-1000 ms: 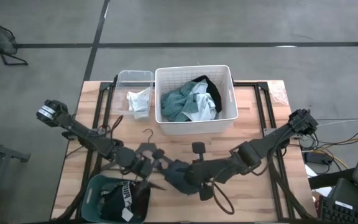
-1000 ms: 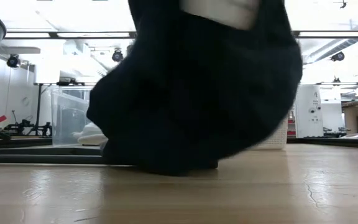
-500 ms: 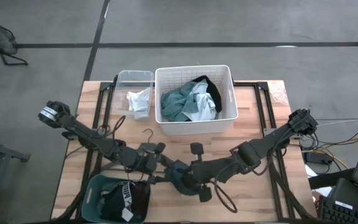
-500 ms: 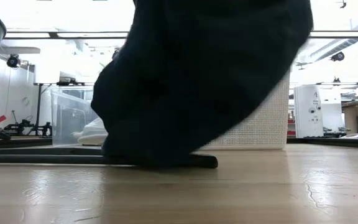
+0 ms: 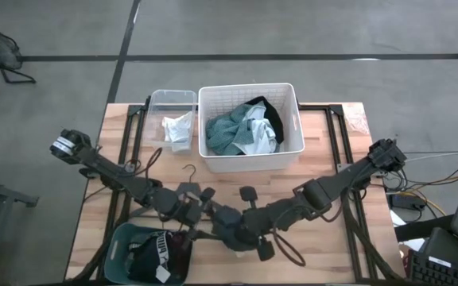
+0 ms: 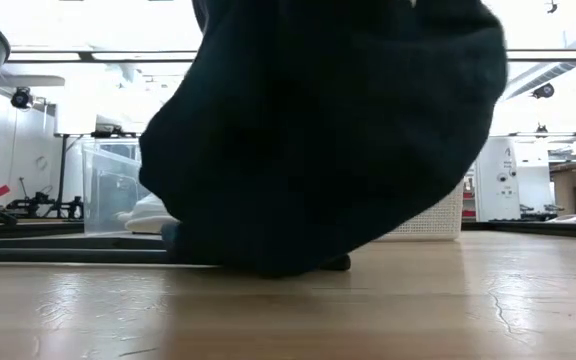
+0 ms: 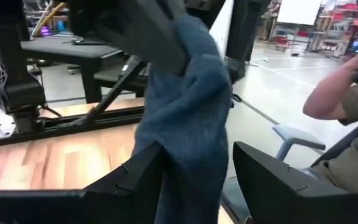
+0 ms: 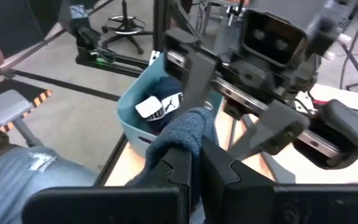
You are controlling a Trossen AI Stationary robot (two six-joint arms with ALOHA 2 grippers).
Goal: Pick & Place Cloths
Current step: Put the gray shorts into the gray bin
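A dark blue-grey cloth (image 5: 227, 231) hangs over the near middle of the table, and my right gripper (image 8: 194, 155) is shut on it. In the low view this cloth (image 6: 318, 130) fills most of the picture. My left gripper (image 7: 197, 171) is open, level and turned toward the table's right. Its fingers stand on either side of the hanging cloth (image 7: 188, 118); I cannot tell whether they touch it. A teal bin (image 5: 122, 242) at the near left holds a black cloth with white print (image 5: 159, 251). The white basket (image 5: 293, 119) holds teal-green and white cloths (image 5: 237, 131). My right gripper pinches a bunched upper part of the blue-grey cloth (image 8: 182, 127) between its two fingers. The fingers come from the table's right, slanting down. The cloth hangs slack below them, and its lower end (image 6: 258, 262) reaches the table top.
A clear box (image 5: 173, 102) with a white cloth stands left of the basket at the far edge. A black hanger (image 5: 189, 176) lies behind my left gripper. A seated person (image 7: 347, 106) shows beyond the table's near side. Bare wood lies at the near right.
My right gripper has tipped a little while keeping its hold. The cloth's hanging lower part has swung and bunched closer under the fingers, with its bottom staying near the table top.
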